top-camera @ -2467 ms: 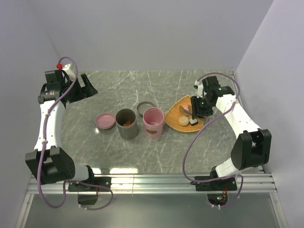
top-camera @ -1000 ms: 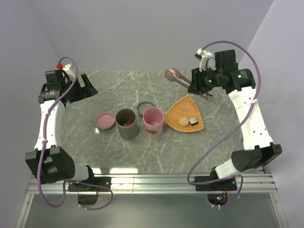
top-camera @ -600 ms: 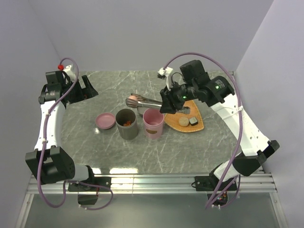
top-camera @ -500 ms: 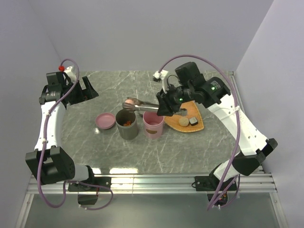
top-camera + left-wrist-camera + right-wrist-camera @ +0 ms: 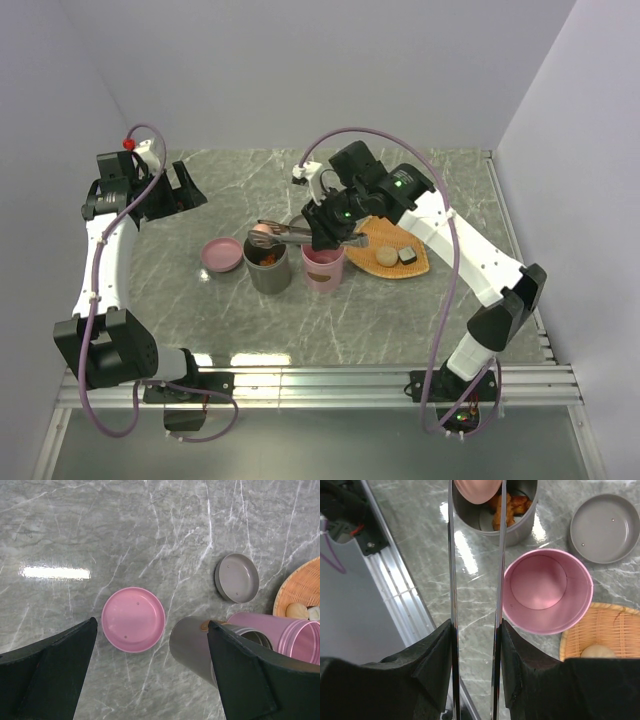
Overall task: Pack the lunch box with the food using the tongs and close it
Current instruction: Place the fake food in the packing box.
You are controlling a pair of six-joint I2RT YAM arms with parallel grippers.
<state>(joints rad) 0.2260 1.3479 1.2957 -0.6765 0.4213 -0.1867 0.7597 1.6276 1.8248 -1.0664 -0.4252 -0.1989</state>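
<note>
Your right gripper (image 5: 476, 627) is part-closed on the tongs (image 5: 453, 580), its pads pressing on both arms. In the top view the long axis of the tongs runs nearly parallel to the far edge of the tabletop (image 5: 300, 320), with the tips pointing toward the left edge. The tips pinch the pink ball (image 5: 477, 489) directly over the open grey container (image 5: 520, 527), which stands near the middle of the tabletop. Sausage bits (image 5: 507, 507) lie inside this container. The pink container (image 5: 547, 587) stands just beside it on the right side. The grey lid (image 5: 605, 527) lies behind both containers, and the pink lid (image 5: 133, 619) lies to their left. The beige ball (image 5: 386, 256) and the white-topped black block (image 5: 407, 255) rest on the orange woven tray (image 5: 380, 235), toward the right edge. Your left gripper (image 5: 152, 625) hangs wide open and holds nothing, near the far left corner.
</note>
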